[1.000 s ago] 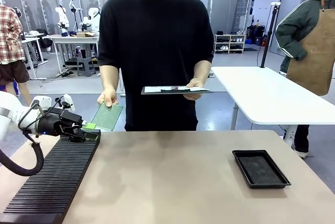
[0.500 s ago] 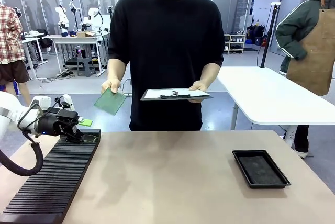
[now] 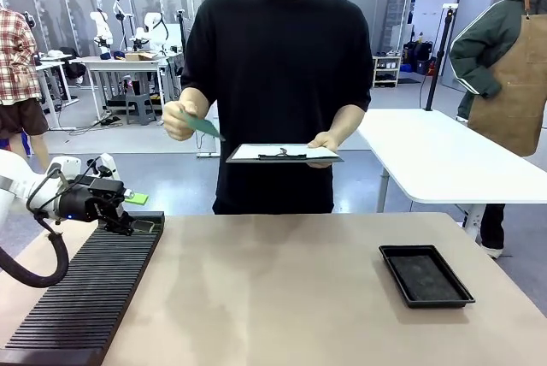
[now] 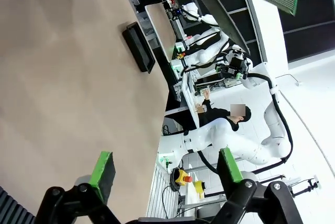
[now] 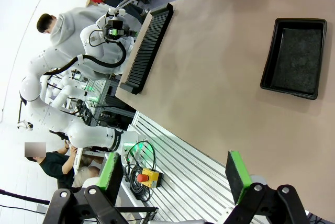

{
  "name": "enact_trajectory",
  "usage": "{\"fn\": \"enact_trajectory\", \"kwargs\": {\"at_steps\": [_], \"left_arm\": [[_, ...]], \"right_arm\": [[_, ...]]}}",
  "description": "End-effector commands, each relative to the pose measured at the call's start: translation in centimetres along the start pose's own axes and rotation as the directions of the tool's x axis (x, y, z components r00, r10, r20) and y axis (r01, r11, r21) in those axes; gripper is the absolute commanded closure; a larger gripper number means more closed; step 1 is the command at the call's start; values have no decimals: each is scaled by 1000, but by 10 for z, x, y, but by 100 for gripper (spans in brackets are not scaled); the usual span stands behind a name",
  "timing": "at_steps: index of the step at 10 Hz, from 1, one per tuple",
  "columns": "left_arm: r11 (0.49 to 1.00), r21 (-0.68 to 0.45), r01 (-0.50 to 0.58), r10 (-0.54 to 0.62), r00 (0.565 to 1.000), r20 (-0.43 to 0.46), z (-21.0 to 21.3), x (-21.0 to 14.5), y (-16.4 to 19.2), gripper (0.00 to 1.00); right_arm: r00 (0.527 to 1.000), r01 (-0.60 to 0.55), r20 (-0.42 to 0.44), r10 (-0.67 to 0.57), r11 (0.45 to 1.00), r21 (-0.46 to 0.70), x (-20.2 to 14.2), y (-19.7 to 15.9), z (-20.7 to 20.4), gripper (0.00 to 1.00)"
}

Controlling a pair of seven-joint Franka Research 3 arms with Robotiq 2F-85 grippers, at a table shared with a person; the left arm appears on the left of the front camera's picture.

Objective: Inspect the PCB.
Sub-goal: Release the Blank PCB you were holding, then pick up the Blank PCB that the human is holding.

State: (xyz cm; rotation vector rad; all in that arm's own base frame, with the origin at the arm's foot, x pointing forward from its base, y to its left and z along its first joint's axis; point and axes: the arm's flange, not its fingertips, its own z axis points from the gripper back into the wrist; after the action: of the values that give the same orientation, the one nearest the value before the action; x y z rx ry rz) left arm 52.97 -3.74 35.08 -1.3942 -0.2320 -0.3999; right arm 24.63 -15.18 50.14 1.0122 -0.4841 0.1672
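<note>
The left gripper [image 3: 137, 212] stands wide and empty at the far end of the slotted rack [image 3: 85, 298], and the right gripper [image 5: 174, 173] gapes just as empty above the table [image 5: 220, 77]. The green board [image 3: 205, 126] is up beyond the left gripper, well apart from it — pinched by one end in the person's hand [image 3: 177, 120]. It looks thin, stiff and light — best taken by its free edge, not across the faces.

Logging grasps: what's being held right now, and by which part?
The person's hand pinches the PCB by one end; their other hand holds the clipboard by its edge. The left end effector and right end effector are open, empty.
</note>
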Motion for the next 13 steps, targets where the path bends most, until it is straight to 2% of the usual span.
{"fn": "enact_trajectory", "kwargs": {"at_steps": [1,11,12,13], "left_arm": [[1000,-2,0,0,1000,-4,-2,0,0,0],[1000,-1,0,0,1000,-1,-1,0,0,0],[1000,13,-3,2,1000,31,8,13,-37,0],[993,120,-11,9,1000,13,25,15,-78,0]], "right_arm": [[1000,-19,8,19,1000,12,1,0,0,0],[1000,-19,8,19,1000,12,1,0,0,0],[1000,-19,8,19,1000,12,1,0,0,0],[1000,-19,8,19,1000,12,1,0,0,0]]}}
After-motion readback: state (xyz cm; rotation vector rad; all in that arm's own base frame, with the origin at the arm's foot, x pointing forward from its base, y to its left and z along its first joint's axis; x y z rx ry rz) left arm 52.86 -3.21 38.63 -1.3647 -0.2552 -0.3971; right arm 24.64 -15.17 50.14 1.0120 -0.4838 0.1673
